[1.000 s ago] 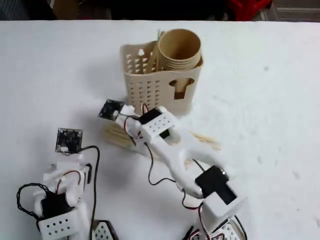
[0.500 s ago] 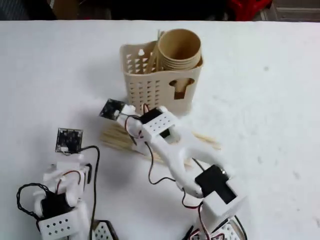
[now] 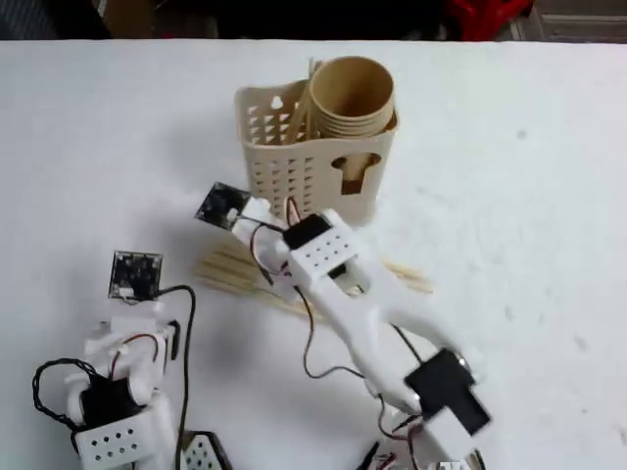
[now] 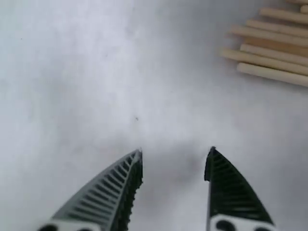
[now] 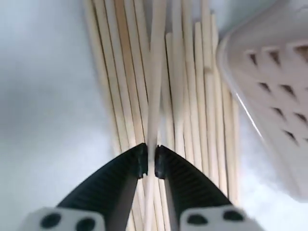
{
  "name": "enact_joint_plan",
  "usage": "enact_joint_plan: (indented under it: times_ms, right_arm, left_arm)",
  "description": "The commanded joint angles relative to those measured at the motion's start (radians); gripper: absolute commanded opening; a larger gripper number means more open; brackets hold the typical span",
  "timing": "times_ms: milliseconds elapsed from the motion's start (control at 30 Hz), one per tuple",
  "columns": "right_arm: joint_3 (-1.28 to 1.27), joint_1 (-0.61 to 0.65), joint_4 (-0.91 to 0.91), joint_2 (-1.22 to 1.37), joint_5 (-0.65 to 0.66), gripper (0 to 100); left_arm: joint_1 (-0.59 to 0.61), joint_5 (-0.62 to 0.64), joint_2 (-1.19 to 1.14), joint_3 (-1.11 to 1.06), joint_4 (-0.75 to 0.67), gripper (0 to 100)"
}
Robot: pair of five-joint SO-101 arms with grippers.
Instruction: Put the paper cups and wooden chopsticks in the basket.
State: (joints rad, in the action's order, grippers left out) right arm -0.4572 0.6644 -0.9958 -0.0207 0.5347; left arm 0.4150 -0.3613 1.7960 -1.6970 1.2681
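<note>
I get the high camera looking steeply down over the table [image 3: 549, 196] from the arms' base side. Each wrist camera points down at the tabletop from close by, the right one nearest. All three views share the chopsticks [image 3: 230, 269].

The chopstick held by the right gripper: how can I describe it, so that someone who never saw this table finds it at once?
Find the cream basket holding paper cups. In front of it, toward the arms, lies a flat row of wooden chopsticks. The held chopstick is pinched by the right gripper and slants across the others, which lie parallel.
</note>
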Motion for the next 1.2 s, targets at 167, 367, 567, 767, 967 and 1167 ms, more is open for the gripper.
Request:
enact_joint_plan:
  times_ms: [167,367,567,767,967,1167]
  right_arm:
    - [-0.017,0.045,-0.008,-0.409,-0.203,3.4]
    - [0.222,0.01,-0.005,-0.581,-0.219,1.7]
    - [0.532,-0.039,0.031,-0.461,-0.221,1.6]
    - [0.769,-0.105,0.15,-0.237,-0.224,1.6]
    - [0.927,-0.148,0.179,-0.09,-0.224,1.6]
    - [0.931,-0.153,0.148,-0.056,-0.226,1.6]
  left_arm:
    - [0.005,-0.005,0.004,0.003,0.002,22]
    - [0.005,-0.005,0.004,0.003,0.002,22]
    - [0.005,-0.005,0.004,0.003,0.002,22]
    - [0.005,-0.005,0.004,0.003,0.002,22]
    - [0.005,-0.005,0.004,0.003,0.002,22]
    - [0.005,-0.005,0.004,0.003,0.002,22]
